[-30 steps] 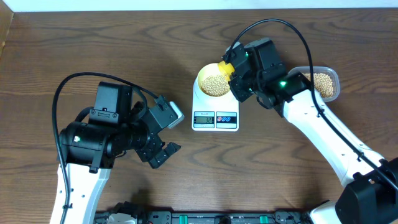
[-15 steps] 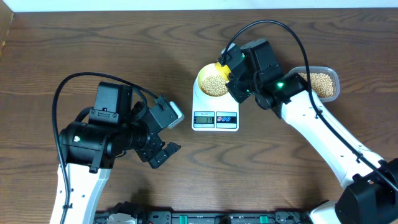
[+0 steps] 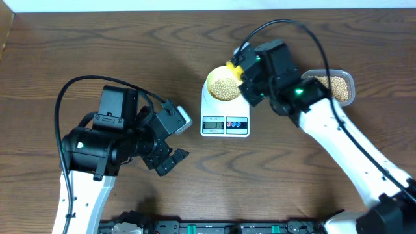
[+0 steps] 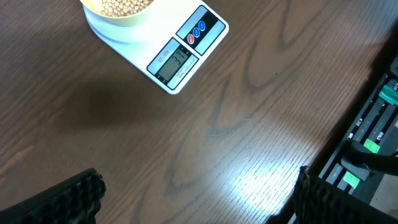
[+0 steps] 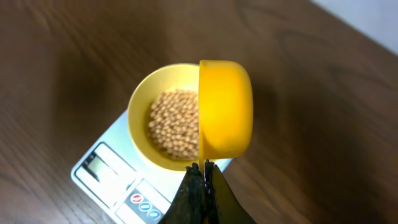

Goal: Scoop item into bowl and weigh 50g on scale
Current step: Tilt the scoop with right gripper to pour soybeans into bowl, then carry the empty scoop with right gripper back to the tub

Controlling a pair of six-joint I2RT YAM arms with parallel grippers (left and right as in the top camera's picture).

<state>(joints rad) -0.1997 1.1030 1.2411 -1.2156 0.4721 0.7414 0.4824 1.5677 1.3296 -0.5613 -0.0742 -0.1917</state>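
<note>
Free wood before the left jaws, the way of the right jaws is blocked.
Between and ahead of the wide-apart jaws of the left gripper [image 4: 196,193] lies only bare table [image 4: 249,124]; the scale [image 4: 180,59] with the bowl [image 4: 118,15] stands further ahead, to the left. Straight before the right gripper [image 5: 202,180], the scoop [image 5: 226,109] it clamps covers the bowl's right side; the wood to the right of it is free.

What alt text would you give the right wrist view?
A bright-yellow scoop, gripped by the right pincer, is tipped on its side over a pale-yellow bowl of beans sitting on a white scale.
</note>
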